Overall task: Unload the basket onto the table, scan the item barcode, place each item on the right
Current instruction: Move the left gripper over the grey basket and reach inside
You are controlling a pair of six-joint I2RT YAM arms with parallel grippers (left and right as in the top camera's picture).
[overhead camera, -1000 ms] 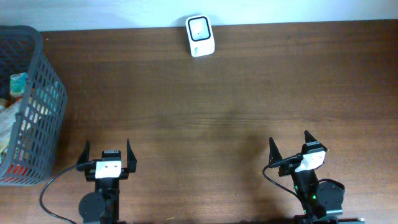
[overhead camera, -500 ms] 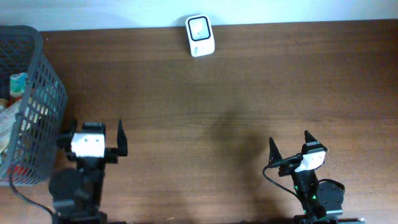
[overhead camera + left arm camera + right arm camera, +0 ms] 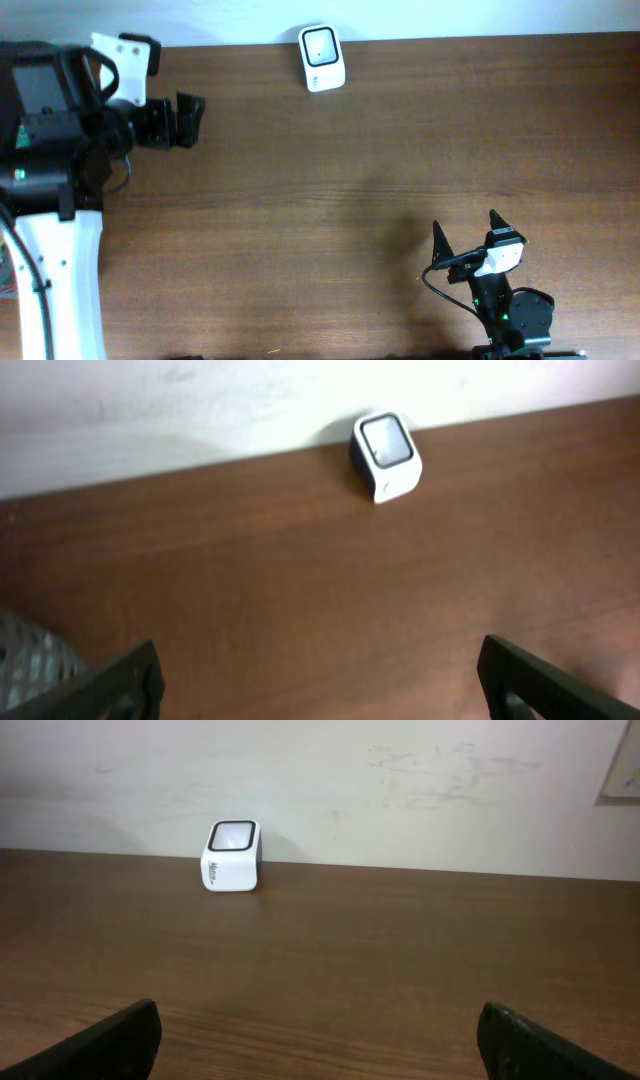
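White scanner [image 3: 233, 855], side lettering unreadable, on brown table [image 3: 400, 970]

I read the dark brown wooden table [image 3: 350, 180] as smooth and satin, grain lines showing, with a faint sheen. Small white plastic scanner box [image 3: 322, 58]: smooth semi-gloss shell, dark bezel, window panel looks glossy. Off-white painted wall [image 3: 400, 790] is matt, scuffed in patches. On the left gripper [image 3: 190, 121] and right gripper [image 3: 465, 222], fingers [image 3: 110, 1040] look like matt black plastic. White arm shell [image 3: 55, 290]: smooth plastic. Grey mesh basket [image 3: 30, 645]: matt plastic, blurred.
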